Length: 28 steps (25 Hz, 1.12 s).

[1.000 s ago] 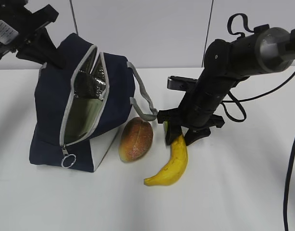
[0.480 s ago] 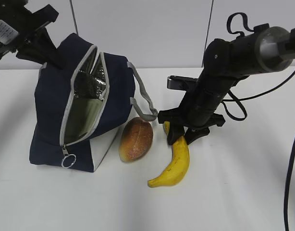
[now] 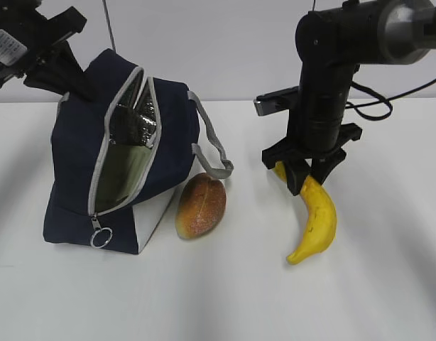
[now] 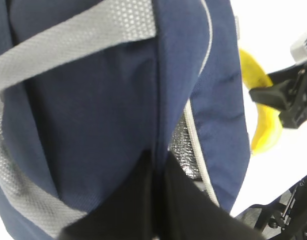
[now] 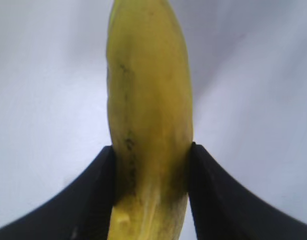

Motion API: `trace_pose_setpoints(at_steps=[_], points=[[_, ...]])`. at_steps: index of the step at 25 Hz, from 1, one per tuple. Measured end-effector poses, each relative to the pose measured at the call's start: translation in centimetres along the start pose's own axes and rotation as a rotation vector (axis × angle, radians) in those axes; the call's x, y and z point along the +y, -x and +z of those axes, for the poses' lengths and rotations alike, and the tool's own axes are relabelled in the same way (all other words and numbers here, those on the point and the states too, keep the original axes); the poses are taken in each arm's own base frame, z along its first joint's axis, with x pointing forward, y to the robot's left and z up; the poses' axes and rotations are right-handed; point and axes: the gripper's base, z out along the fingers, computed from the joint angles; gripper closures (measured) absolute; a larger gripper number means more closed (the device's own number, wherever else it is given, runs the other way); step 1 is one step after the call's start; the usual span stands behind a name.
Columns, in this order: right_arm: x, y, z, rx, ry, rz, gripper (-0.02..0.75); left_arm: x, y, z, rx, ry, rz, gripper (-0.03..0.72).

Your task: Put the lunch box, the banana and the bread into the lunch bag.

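Note:
The navy lunch bag (image 3: 76,156) stands at the left, tilted, with its zipper open. Inside the opening a flat sage-green surface shows, the lunch box (image 3: 122,177). My left gripper (image 3: 65,74) is shut on the bag's upper back edge; in the left wrist view its black fingers (image 4: 138,200) pinch a fold of navy fabric (image 4: 93,115). The bread (image 3: 201,206) lies on the table against the bag's lower right corner. My right gripper (image 3: 307,176) is shut on the upper end of the banana (image 3: 317,220), which hangs down from it; the fingers press both sides of the banana (image 5: 148,100).
A grey strap handle (image 3: 212,155) droops from the bag toward the bread. A ring pull (image 3: 101,236) hangs at the zipper's lower end. The white table (image 3: 225,298) runs to a pale wall behind. Black cables (image 3: 367,106) hang by the right arm.
The right gripper closed on the banana's end and has carried it up and to the right, away from the bread. The left gripper and the bag have not moved.

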Motion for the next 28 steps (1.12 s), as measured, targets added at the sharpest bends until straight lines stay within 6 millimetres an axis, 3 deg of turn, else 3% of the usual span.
trace_pose_setpoints(at_steps=[6,9,14,17,23,28], points=[[-0.5,0.4,-4.1,-0.101,-0.021,-0.001,0.426,0.0,0.0,0.0,0.000,0.000,0.000,0.688],[-0.2,-0.4,-7.8,-0.189,0.014,0.001,0.426,0.0,0.0,0.0,0.000,0.000,0.000,0.688],[1.1,-2.1,-13.4,-0.335,0.146,-0.017,0.426,0.0,0.0,0.0,0.000,0.000,0.000,0.688],[2.4,-2.4,-15.6,-0.403,0.285,-0.036,0.426,0.0,0.0,0.0,0.000,0.000,0.000,0.688],[4.7,-2.0,-17.2,-0.477,0.560,-0.077,0.426,0.0,0.0,0.0,0.000,-0.001,0.000,0.688],[5.5,0.1,-15.7,-0.522,0.691,-0.047,0.425,0.0,0.0,0.0,-0.001,-0.002,-0.001,0.688]])
